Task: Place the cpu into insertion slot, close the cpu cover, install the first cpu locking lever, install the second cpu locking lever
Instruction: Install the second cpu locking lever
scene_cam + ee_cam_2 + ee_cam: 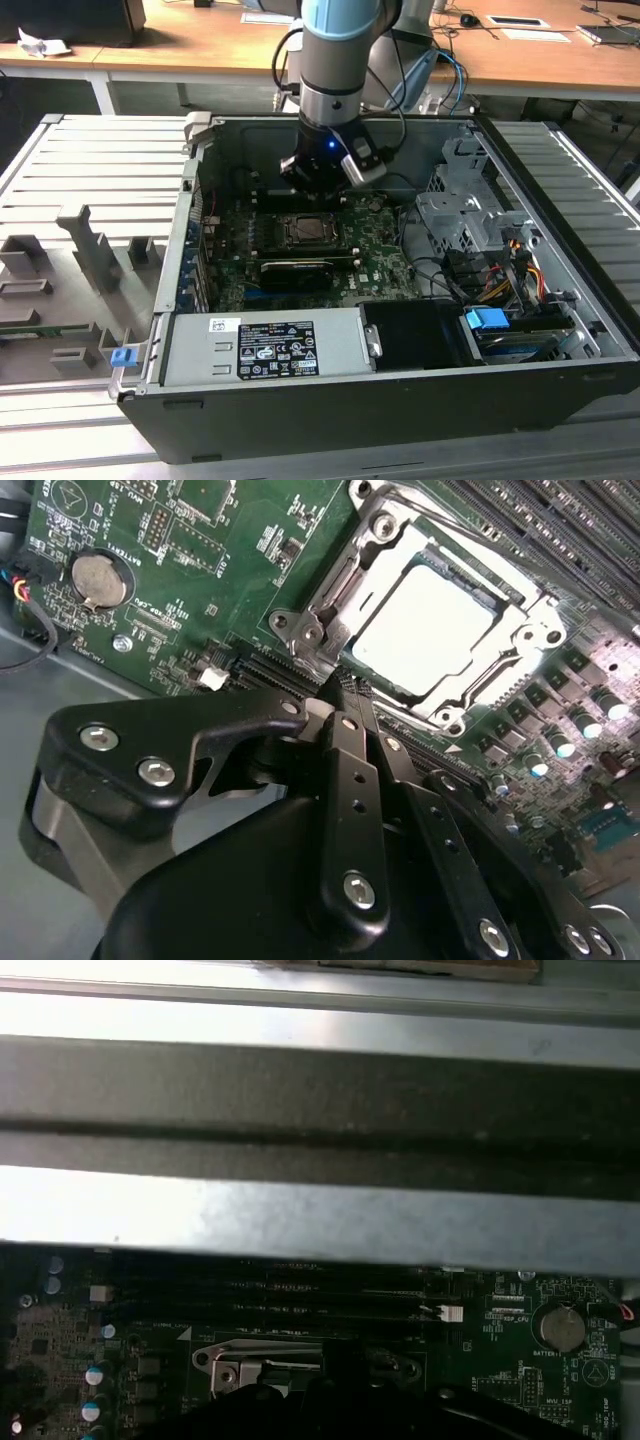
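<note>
- Looking at the exterior view, we see the end effector [318, 178] hanging inside the open case [560, 370], just above the far edge of the slot [303, 231] on the green board [375, 262].
- In the second wrist view, the cpu [425, 615] lies in the slot under the closed cover [340, 580]; the fingers [352, 770] are pressed together, holding nothing, close beside the cover.
- In the first wrist view, we see the cover [262, 1356] below a grey case wall [320, 1215].

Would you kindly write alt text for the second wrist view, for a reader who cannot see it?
A silvery cpu sits in its socket on a green motherboard, with the metal cpu cover closed around it. The black gripper fills the foreground, fingers together, tips close to the cover's near edge. A round coin battery lies further off.
</note>
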Robot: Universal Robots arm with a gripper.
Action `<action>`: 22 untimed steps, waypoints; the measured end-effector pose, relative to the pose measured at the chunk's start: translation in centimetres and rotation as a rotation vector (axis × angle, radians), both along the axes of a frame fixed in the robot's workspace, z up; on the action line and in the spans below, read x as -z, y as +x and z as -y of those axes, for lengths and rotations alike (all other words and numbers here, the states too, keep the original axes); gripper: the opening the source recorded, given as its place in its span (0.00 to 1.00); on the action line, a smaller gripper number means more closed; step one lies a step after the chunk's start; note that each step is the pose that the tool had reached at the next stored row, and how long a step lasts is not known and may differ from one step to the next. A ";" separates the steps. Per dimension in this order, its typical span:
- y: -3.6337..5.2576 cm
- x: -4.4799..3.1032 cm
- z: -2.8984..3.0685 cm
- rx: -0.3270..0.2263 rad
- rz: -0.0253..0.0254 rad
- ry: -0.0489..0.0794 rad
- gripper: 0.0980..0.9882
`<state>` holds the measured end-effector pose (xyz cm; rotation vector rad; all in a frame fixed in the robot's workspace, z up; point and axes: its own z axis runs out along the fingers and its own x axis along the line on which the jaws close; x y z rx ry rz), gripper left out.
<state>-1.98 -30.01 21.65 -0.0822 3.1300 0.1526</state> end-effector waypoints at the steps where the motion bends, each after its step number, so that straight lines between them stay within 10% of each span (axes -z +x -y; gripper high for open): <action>1: 0.00 0.00 0.16 0.000 0.0000 0.000 0.01; 12: -0.01 -1.78 0.65 0.000 0.0006 0.000 0.01; 22: -0.01 -1.76 3.68 0.000 0.0006 -0.001 0.01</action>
